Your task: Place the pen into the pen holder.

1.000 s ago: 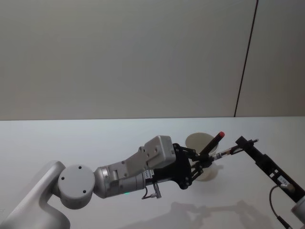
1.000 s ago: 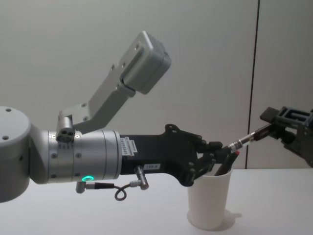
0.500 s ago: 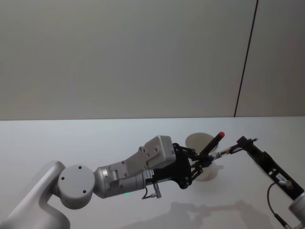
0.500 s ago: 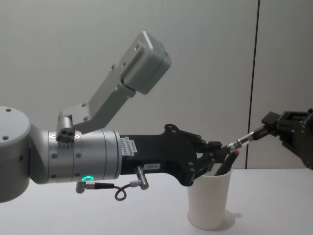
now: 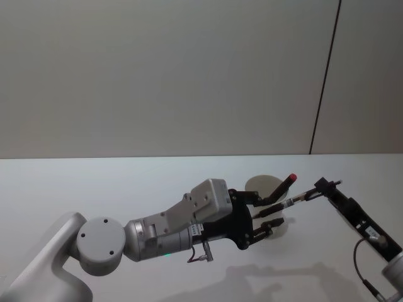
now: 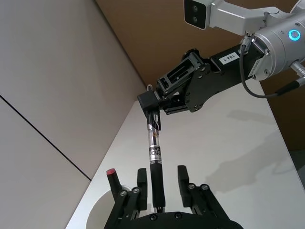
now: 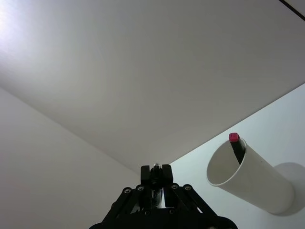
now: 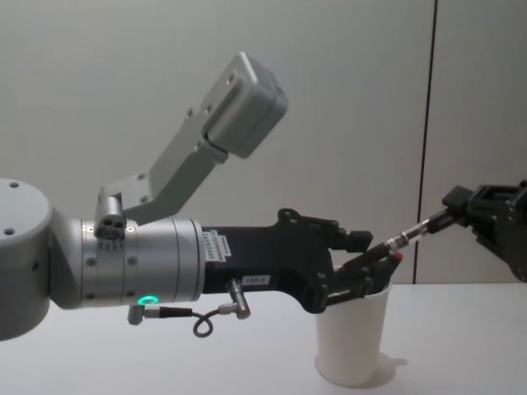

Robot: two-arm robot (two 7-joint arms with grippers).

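A black and silver pen (image 6: 155, 152) hangs at a slant above the white paper cup, the pen holder (image 8: 354, 346). My right gripper (image 6: 153, 106) is shut on the pen's far end, to the right of the cup (image 5: 279, 231). At the other end my left gripper (image 6: 162, 177) is open, one finger on each side of the black grip, not touching it. In the chest view the pen (image 8: 409, 236) slants from the right gripper (image 8: 453, 206) down to the left gripper (image 8: 372, 253) above the cup's rim. A second pen with a red tip (image 7: 234, 138) stands inside the cup (image 7: 252, 179).
The white table (image 5: 94, 189) runs wide to the left and in front of the cup. A pale wall with a dark vertical seam (image 5: 324, 82) stands behind. My left arm's grey body (image 8: 123, 271) fills the left of the chest view.
The left gripper's fingers have spread apart and let go of the pen. The right gripper still holds the pen's far end and has barely moved.
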